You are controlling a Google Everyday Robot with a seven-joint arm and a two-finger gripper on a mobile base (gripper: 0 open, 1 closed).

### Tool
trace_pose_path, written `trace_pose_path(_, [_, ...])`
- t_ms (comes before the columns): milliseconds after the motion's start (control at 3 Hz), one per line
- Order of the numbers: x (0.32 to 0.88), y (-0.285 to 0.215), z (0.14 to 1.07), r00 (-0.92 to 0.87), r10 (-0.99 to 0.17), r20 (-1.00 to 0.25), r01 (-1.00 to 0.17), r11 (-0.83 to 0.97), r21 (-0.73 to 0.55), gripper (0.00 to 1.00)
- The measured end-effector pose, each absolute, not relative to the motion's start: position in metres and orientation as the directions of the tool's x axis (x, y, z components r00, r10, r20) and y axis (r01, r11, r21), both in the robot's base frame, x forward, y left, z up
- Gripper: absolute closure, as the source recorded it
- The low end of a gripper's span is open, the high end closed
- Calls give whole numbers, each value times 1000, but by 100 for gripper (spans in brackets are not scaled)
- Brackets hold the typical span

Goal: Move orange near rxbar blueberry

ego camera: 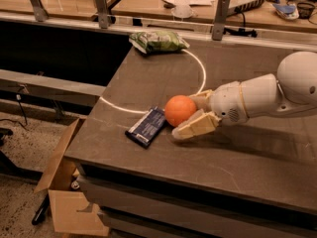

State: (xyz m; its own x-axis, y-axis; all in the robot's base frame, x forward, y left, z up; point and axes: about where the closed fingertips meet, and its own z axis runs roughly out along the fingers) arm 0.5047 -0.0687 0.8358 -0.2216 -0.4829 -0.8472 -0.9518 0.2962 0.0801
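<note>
Near the front left part of the worktop (208, 172), the orange (179, 110) is seen between the open jaws of the gripper (186, 116). The jaws are open around the fruit from its right side: one tan jaw is at the lower front of the orange, while the other is partly hidden behind its upper right. The orange is resting on the worktop. The white arm (262, 95) is extended in from the right edge of the view, low over the surface.

Just left of the orange, the rxbar blueberry (146, 127) is laid flat and set at a slant, its nearest corner almost touching the fruit. A thin white arc (202, 71) is marked on the worktop behind them. A green snack bag (157, 40) is placed well apart at the far edge. A cardboard box (59, 182) is seen on the floor at the lower left.
</note>
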Motion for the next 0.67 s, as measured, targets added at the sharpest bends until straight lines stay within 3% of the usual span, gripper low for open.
trace_pose_path(667, [511,-77,840,-208,-473,-856,-943,330,47,0])
